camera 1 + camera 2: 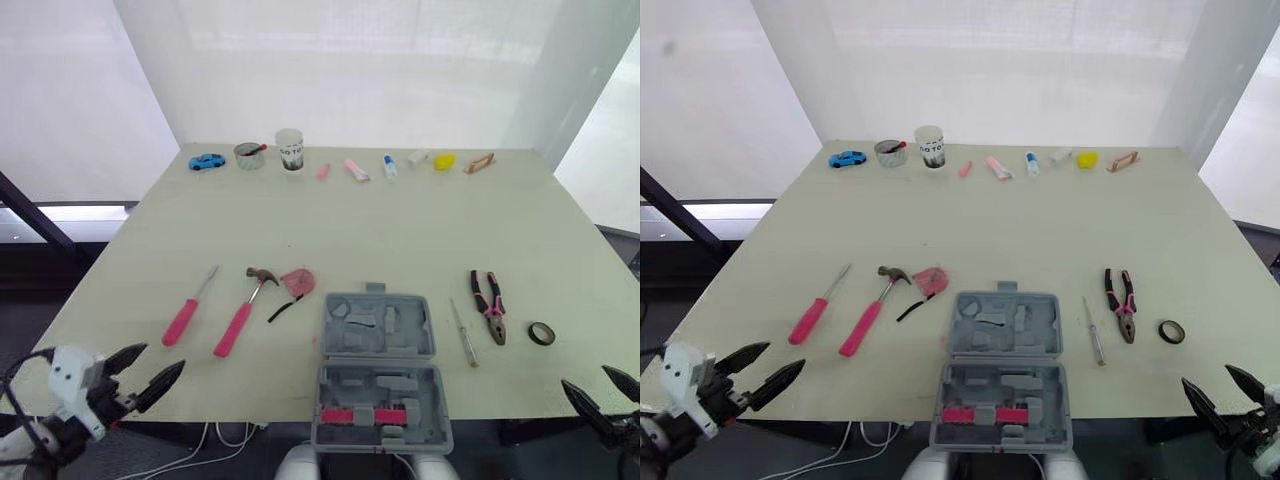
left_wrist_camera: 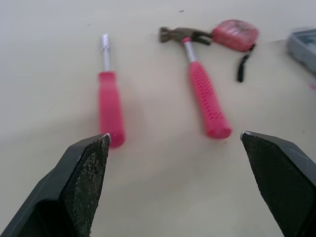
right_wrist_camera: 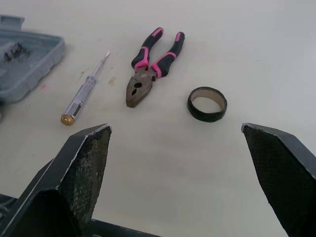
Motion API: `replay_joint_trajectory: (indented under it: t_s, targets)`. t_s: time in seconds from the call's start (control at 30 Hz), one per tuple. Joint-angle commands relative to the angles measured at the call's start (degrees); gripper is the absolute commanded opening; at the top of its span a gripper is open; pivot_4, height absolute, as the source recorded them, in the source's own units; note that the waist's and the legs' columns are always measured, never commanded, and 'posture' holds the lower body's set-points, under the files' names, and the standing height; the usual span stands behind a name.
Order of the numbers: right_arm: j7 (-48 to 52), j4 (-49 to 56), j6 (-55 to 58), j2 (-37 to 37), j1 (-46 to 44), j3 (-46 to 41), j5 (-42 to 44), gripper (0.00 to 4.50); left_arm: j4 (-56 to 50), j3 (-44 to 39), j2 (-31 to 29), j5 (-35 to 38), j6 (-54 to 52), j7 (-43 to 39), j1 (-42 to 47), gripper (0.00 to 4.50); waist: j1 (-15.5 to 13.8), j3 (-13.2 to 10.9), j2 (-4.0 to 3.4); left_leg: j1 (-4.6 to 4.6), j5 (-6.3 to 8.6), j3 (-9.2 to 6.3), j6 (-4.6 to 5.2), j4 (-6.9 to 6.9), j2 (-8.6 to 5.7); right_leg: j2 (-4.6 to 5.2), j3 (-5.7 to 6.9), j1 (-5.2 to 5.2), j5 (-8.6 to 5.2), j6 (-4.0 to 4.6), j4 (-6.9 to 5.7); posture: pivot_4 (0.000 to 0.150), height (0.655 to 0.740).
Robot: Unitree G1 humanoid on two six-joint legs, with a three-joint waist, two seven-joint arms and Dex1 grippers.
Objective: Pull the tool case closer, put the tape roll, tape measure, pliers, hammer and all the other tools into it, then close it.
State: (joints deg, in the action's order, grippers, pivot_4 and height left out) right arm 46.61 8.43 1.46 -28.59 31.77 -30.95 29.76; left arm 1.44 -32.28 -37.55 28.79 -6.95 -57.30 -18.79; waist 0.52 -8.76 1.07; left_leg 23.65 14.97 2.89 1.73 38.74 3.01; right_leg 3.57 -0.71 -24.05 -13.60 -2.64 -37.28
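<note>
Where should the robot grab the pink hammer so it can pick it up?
Grab the hammer by the middle of its pink handle, probably from above, using the open left gripper. It lies flat with bare table on both sides of the handle, while the tape measure sits right by its metal head.

Lab-like test set-up — white screens (image 1: 350,70) enclose a pale desk (image 1: 400,230), with a toy car (image 1: 207,161) and cup (image 1: 290,150) along its far edge.

The tool case (image 3: 34,54) is cut off at both wrist views' edges.
</note>
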Motion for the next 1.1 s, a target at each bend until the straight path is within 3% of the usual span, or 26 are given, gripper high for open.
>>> replay_joint_trajectory:
  t_s: [0.03, 0.33, 0.63, 0.87, 1.1]
  targets:
    - [-0.24, 2.09, 3.66, -4.17, -1.34, 0.89, -1.63, 4.45, -4.82, 2.83, -2.18, 1.53, -1.23, -1.95, 2.87, 4.5, 0.01, 0.0, 0.0, 0.0, -0.02, 0.02, 0.04, 0.0, -0.01, -0.01, 0.01, 0.01, 0.0, 0.0, 0.0, 0.15, 0.74]
    - [4.09, 0.12, 16.81, -21.9, -9.88, 7.36, -7.76, 4.45, -11.98, 13.86, -4.88, 3.31, -6.38, -7.19, 11.63, 4.5, 0.05, -0.01, 0.01, -0.01, -0.05, 0.04, 0.09, -0.02, -0.35, -0.46, -0.11, 0.04, 0.01, -0.02, -0.01, 0.15, 0.74]
    - [15.45, -13.37, 11.85, -34.24, -26.01, 21.12, -17.95, 4.45, -15.6, 23.46, -8.42, 4.41, -8.91, -16.34, 20.55, 4.5, 0.16, -0.04, 0.01, -0.06, -0.06, 0.02, 0.1, 0.0, -0.47, -0.59, -0.12, 0.16, 0.02, -0.06, -0.02, 0.15, 0.74]
    - [23.63, -25.4, 6.08, -35.92, -44.84, 36.39, -29.53, 4.45, -19.7, 30.12, -8.63, 5.36, -10.52, -20.2, 28.4, 4.5, 0.18, -0.11, -0.06, -0.08, -0.07, 0.15, 0.1, 0.01, -0.46, -0.69, -0.16, 0.18, 0.08, -0.17, -0.02, 0.15, 0.74]
    - [29.48, -30.19, 5.92, -34.47, -52.58, 42.4, -33.05, 4.45, -21.78, 32.36, -8.02, 7.24, -11.02, -22.63, 30.45, 4.5, 0.06, -0.13, -0.09, -0.01, -0.07, 0.17, 0.1, 0.01, -0.46, -0.69, -0.13, 0.16, 0.13, -0.29, -0.01, 0.15, 0.74]
